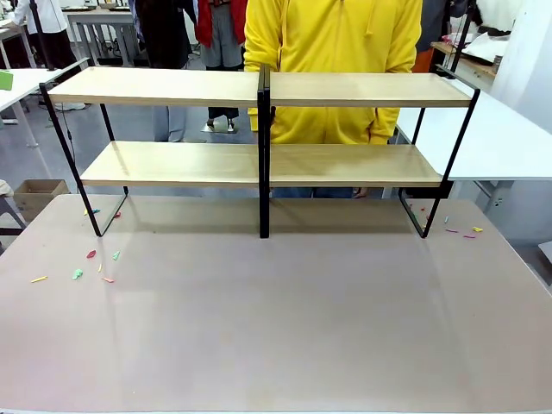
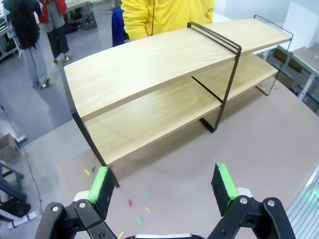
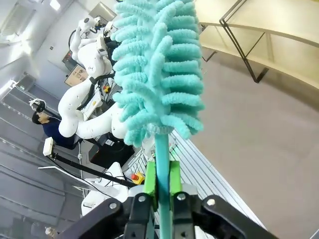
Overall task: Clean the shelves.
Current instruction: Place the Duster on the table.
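Note:
The shelves (image 1: pixel 181 164) are two light-wood boards in a thin black frame with a black centre post, standing across the far half of the table; both boards look bare. They appear too in the left wrist view as the shelves (image 2: pixel 149 64), ahead of my left gripper (image 2: pixel 164 186), which hangs open above the table with nothing between its green pads. My right gripper (image 3: pixel 162 181) is shut on the thin handle of a teal fluffy duster (image 3: pixel 159 69), whose head rises in front of the camera. A corner of the shelves (image 3: pixel 269 30) lies beyond it.
Small coloured scraps (image 1: pixel 90 259) lie on the table at the left, and a few more scraps (image 1: pixel 461 230) at the right by the frame's foot. A person in a yellow top (image 1: pixel 332 52) stands behind the shelves. A white side table (image 1: pixel 509 138) adjoins at the right.

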`<state>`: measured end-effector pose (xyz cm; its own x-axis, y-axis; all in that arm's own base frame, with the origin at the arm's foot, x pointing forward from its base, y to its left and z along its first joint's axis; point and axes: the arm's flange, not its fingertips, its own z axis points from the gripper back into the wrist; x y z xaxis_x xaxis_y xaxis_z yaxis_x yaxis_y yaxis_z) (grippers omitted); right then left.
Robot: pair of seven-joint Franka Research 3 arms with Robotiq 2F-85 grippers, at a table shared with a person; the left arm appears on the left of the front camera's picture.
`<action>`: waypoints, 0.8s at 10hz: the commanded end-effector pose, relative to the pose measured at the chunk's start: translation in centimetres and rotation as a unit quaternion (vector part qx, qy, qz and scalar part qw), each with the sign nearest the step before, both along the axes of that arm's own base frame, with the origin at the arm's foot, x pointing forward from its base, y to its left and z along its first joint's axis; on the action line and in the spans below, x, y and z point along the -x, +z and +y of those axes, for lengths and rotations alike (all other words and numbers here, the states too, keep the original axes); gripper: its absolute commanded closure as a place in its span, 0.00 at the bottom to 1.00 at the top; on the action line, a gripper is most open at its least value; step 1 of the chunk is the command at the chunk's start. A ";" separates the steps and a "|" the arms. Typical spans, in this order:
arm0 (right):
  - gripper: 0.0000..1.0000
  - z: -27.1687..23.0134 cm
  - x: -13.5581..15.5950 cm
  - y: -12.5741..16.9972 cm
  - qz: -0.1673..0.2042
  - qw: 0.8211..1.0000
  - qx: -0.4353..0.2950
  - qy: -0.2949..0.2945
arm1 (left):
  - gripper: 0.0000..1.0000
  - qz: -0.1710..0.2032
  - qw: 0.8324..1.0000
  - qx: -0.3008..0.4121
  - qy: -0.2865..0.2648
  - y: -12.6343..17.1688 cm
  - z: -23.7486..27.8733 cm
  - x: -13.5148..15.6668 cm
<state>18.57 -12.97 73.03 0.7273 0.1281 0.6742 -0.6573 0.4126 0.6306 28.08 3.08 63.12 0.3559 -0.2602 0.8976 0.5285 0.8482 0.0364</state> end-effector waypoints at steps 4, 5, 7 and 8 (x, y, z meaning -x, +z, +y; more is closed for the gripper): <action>0.88 11.8 -4.2 -8.1 0.091 0.963 0.120 0.224 | 0.00 0.233 0.914 0.170 -0.286 -6.8 -6.4 -0.4; 0.88 13.4 -4.8 -11.7 0.131 0.950 0.136 0.250 | 0.00 0.306 0.880 0.237 -0.274 -11.6 -6.5 0.1; 0.88 14.8 -4.9 -17.7 0.194 0.926 0.183 0.268 | 0.00 0.449 0.809 0.309 -0.219 -21.9 -6.9 2.3; 0.88 14.7 -5.0 -20.7 0.224 0.909 0.215 0.279 | 0.00 0.500 0.786 0.319 -0.174 -26.1 -6.5 3.3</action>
<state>23.17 3.28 53.34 0.6816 0.7155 0.1532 -0.5352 0.3446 0.7712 33.75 -2.08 47.93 0.8226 -0.1185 0.5561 0.5646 0.2859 -0.7743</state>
